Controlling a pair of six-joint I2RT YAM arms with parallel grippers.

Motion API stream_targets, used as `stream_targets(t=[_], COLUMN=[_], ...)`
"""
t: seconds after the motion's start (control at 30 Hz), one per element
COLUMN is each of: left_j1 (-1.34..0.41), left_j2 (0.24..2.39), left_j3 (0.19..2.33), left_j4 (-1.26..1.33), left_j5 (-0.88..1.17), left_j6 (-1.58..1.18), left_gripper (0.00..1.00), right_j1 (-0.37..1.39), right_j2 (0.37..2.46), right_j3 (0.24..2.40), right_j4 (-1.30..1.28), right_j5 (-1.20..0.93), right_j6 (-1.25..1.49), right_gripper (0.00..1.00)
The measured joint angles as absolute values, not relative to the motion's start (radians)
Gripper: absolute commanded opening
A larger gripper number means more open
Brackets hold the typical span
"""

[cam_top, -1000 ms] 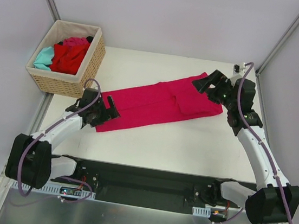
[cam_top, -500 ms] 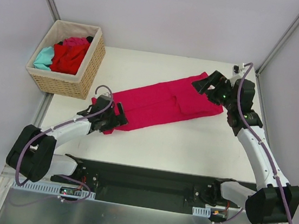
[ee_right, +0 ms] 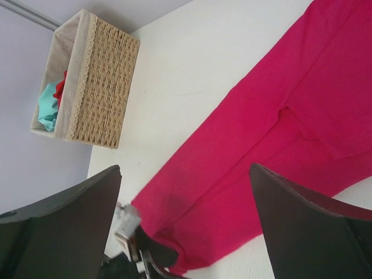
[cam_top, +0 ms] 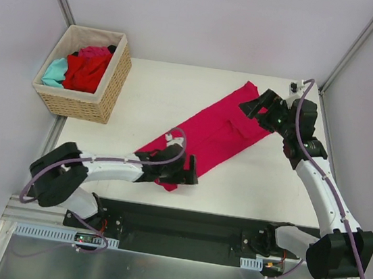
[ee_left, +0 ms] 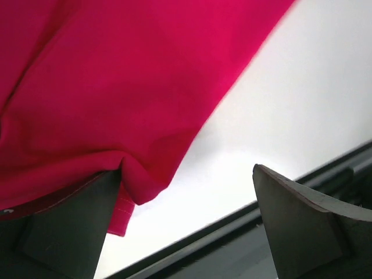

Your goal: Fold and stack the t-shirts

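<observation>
Magenta tee point(cam_top: 215, 126) x1 on table point(cam_top: 152, 93), at least 4 tees point(cam_top: 86, 71) in basket point(cam_top: 114, 87)

A tan woven wicker basket point(cam_top: 75, 107), lined with pale lace-edged cloth, stands at the far left corner of the white desk point(cam_top: 179, 91), with plain pale grey walls point(cam_top: 208, 20) behind.

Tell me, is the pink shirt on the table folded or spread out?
Partly folded: the magenta t-shirt lies on the table as a long narrow strip, with a sleeve flap doubled over on top.
</observation>
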State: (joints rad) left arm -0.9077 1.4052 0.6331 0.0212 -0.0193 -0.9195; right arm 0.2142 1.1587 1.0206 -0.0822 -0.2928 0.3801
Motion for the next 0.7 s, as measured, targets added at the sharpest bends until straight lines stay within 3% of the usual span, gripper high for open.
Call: stream_targets(t=[0.33,0.57,0.7], left_j1=[-1.216,-1.249,-1.223], left_j2=[1.737,1.690,1.525], left_j3=[1.031,1.066,1.123], left_j4=[-0.125,-0.201,-0.278], left_j5=[-0.004,-0.006,-0.019], left_j6=[-0.778,-0.650,-0.585], left_gripper=[0.99,0.99,0.99], right_j1=[0.213,0.191,0.184], right_j2=[1.159,1.204,1.346], right_j3=[1.021,1.028,1.077], right_j4=[-0.128,-0.125,-0.101], right_j5=[-0.274,-0.255,-0.248], right_j6=[0.371,0.361,0.361], right_gripper=[0.96,0.96,0.96])
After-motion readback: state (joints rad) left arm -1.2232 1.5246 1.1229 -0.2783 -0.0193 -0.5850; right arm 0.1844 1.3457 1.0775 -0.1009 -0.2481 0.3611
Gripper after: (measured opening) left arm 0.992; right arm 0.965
